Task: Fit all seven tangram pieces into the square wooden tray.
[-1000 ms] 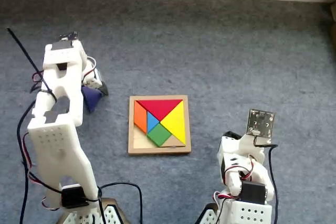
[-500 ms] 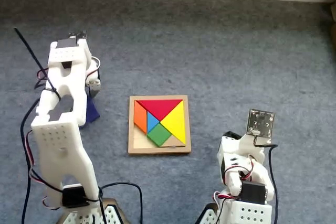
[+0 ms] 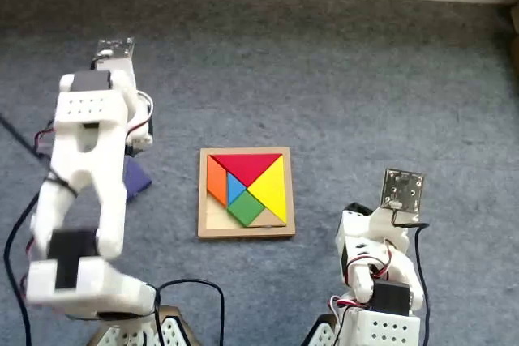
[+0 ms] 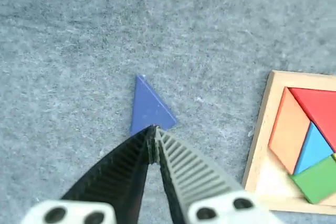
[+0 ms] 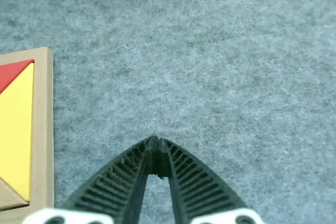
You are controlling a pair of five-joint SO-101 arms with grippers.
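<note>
**One blue triangle outside the tray**

The left gripper [image 4: 153,132] has its fingers pressed together, tips down at the near edge of the dark blue triangle [image 4: 148,107]. The triangle lies flat on the grey carpet [image 4: 79,35] just ahead of them; I can't quite tell whether the tips touch it. The square wooden tray [image 4: 257,140] sits off to the side of those fingers, apart from the triangle, holding red [image 3: 246,166], yellow [image 3: 272,192], orange [image 3: 216,180], light blue [image 3: 235,190] and green [image 3: 245,210] pieces. The right gripper [image 5: 157,142] is also closed, tips over bare carpet beside the tray's edge.
</note>
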